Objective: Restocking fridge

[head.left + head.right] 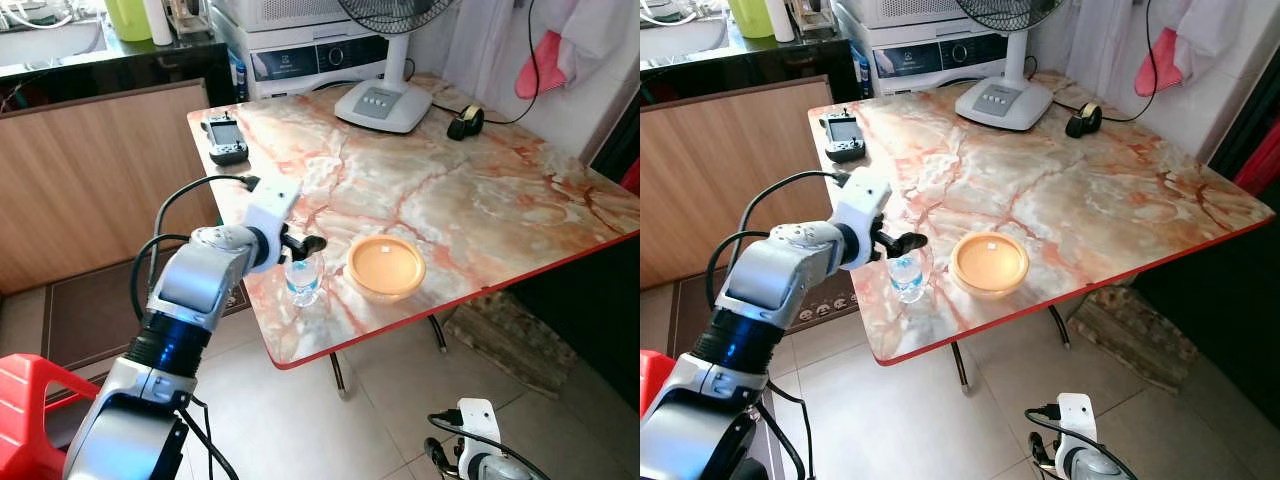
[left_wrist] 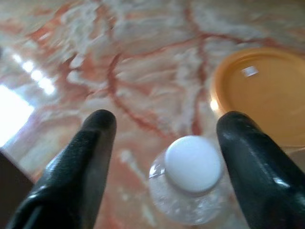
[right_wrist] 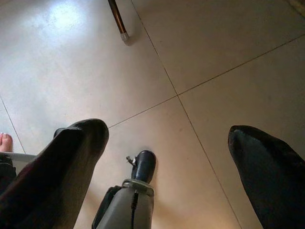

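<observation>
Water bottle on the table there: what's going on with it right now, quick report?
Left end effector open, straddling the water bottle, not gripping. Right end effector open, idle above the floor. Orange lid beside bottle, apart.

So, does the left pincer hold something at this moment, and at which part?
Nothing is held. The left pincer is open above the small water bottle, one finger on each side of its white cap, not touching it. The right pincer hangs open over the floor.
</observation>
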You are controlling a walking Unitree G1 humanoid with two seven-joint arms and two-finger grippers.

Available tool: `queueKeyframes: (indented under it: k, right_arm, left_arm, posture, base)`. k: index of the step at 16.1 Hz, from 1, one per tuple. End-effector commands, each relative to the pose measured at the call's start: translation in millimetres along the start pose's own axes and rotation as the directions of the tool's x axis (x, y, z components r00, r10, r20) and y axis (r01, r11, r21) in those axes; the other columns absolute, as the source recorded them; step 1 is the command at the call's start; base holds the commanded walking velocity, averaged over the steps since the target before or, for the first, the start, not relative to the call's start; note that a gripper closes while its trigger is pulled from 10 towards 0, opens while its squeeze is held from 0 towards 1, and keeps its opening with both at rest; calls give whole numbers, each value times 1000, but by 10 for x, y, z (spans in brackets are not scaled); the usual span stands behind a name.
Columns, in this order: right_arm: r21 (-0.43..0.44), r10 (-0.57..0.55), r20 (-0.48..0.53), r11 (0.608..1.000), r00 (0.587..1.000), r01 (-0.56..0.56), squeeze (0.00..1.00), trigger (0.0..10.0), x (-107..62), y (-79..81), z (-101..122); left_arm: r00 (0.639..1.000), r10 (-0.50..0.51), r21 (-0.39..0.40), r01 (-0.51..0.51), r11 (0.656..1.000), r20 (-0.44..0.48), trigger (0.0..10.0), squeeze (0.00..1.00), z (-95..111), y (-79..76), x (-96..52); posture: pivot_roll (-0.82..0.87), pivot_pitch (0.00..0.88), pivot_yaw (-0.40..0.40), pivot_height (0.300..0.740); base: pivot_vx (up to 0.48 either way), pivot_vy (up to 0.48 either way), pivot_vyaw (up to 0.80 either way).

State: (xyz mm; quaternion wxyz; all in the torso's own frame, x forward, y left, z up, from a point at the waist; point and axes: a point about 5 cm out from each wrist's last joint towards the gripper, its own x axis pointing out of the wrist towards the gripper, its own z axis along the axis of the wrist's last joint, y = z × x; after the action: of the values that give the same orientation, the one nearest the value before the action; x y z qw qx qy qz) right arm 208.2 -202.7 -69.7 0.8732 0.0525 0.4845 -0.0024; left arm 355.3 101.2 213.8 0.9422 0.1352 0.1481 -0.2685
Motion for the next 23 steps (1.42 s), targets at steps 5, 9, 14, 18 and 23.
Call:
queueKeyframes:
  k: [5,9,14,18,23]
  right_arm:
    - [-20,-3,-6,1000,1000,3,0,10000,-3,-20,24]
    - [-24,-3,-8,1000,1000,3,0,10000,-3,-20,23]
    - [-30,-1,-7,1000,1000,1,0,10000,-3,-19,25]
    - [-31,-1,-7,1000,1000,1,0,10000,-3,-20,29]
    - [-25,-7,-5,1000,1000,7,0,10000,-3,-21,29]
  left_arm:
    - [1000,-28,-13,28,1000,-11,10000,0,-19,-47,-5]
    - [998,-49,-2,49,999,-32,10000,0,-63,-76,-16]
    - [998,-51,9,51,999,-39,10000,0,-74,-88,-34]
    - [998,-47,4,47,999,-46,2745,0,-93,-80,-27]
    - [997,-45,-12,44,999,-63,2039,0,-136,-75,-21]
  posture:
    - [174,15,-37,740]
    - [175,15,-36,740]
    - [175,15,-36,740]
    - [177,14,-37,740]
    - [175,18,-38,740]
  base:
    - [0,0,0]
    - [0,0,0]
    - [0,0,0]
    - [0,0,0]
    - [0,0,0]
